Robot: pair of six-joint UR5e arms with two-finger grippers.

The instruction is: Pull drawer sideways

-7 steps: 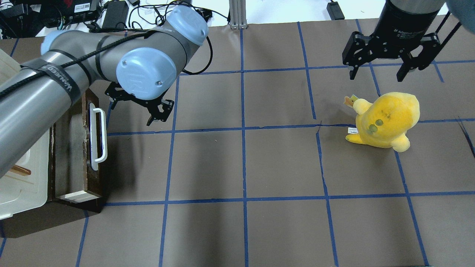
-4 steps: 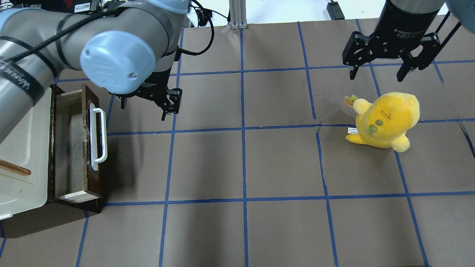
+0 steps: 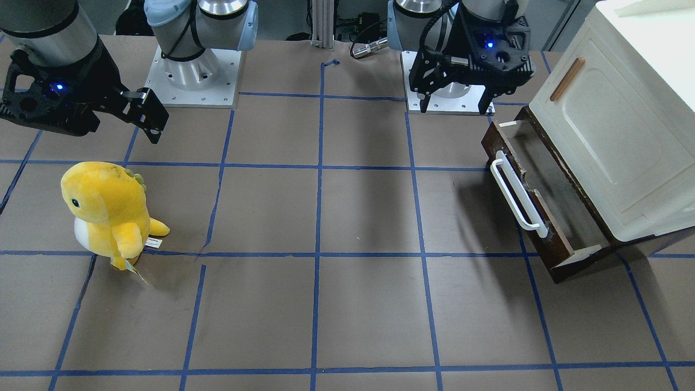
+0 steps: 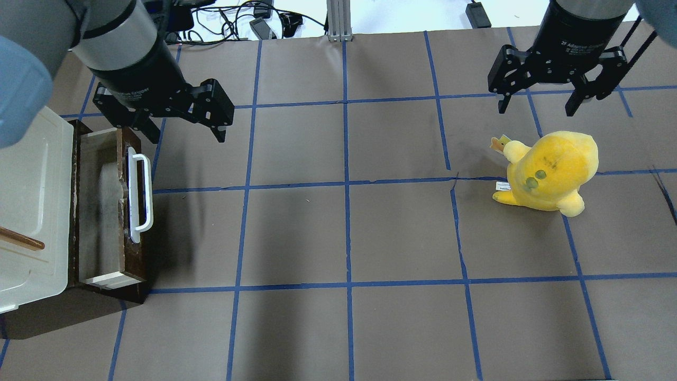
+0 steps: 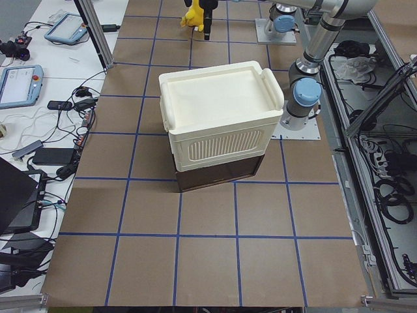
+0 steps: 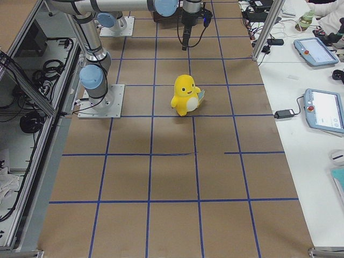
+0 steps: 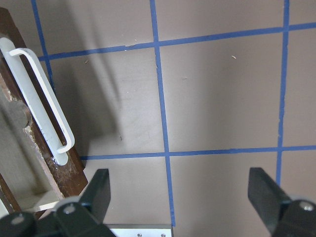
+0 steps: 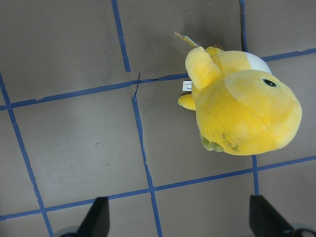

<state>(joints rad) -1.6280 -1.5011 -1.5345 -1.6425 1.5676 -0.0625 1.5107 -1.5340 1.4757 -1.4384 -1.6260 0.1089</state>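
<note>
Now | left gripper (image 4: 188, 132) spread, has swung up beyond the far end of the handle (image 4: 138, 193) | drawer (image 4: 100, 211) unmoved, standing out rightward from cabinet (image 4: 31, 174) at left | I judge pull finished | right gripper (image 4: 534, 108) spread, idle

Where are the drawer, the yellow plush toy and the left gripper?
drawer (image 4: 100, 206): overhead view, on its inner floor.
yellow plush toy (image 4: 550, 169): overhead view, on its back.
left gripper (image 4: 188, 136): overhead view, midway between its open fingertips.
</note>
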